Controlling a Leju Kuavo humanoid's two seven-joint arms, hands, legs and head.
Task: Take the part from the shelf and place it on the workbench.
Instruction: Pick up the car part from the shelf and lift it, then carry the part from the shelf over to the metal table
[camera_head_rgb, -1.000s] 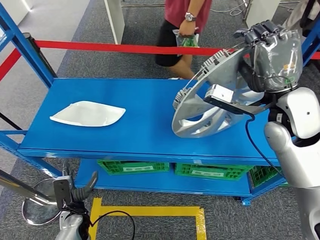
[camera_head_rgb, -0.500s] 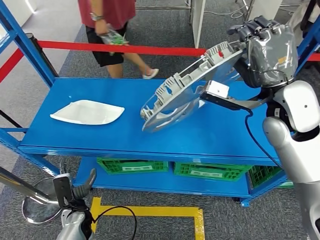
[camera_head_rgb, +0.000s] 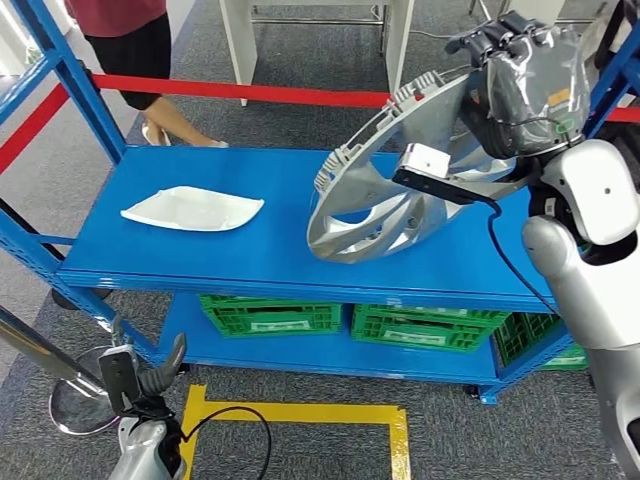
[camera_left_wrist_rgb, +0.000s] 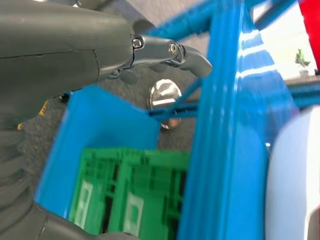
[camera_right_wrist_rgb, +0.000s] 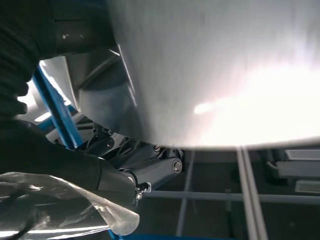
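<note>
Our right robot hand (camera_head_rgb: 504, 45) gripped the part (camera_head_rgb: 392, 185) by its rim, now tilted steeper above the shelf (camera_head_rgb: 272, 255) than before. Left robot hand (camera_head_rgb: 155, 385) hung open, holding nothing.

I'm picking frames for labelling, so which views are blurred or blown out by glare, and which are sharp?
Head view: sharp and evenly lit; the silver wheel cover in the right hand reads clearly. Right wrist view: the cover sits too close, soft, with a bright washed-out glare patch. Left wrist view: the blue shelf frame is smeared, with overexposure at one edge; the green crates are only slightly soft.
</note>
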